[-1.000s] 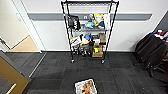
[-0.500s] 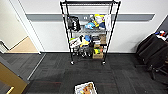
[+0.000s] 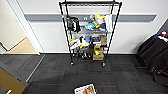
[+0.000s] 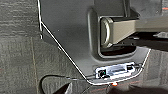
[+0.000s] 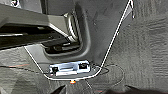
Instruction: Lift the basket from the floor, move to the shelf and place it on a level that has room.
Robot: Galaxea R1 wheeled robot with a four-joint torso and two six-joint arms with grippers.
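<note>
the basket (image 3: pixel 85 89) sits on the floor (image 3: pixel 57 72), well in front of the shelf (image 3: pixel 90 32) and apart from it. woven with a fabric lining, it is probably light and a bit flexible; the stiffer rim or loop handles look the best hold. both grippers are open and holding nothing.

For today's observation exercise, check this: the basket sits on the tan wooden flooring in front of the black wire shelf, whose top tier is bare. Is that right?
Not quite. In the head view the basket sits on the dark grey carpet floor, not the tan wooden flooring, which lies off to the side past the doorway. The rest holds: it is in front of the black wire shelf, whose top tier is bare.
</note>
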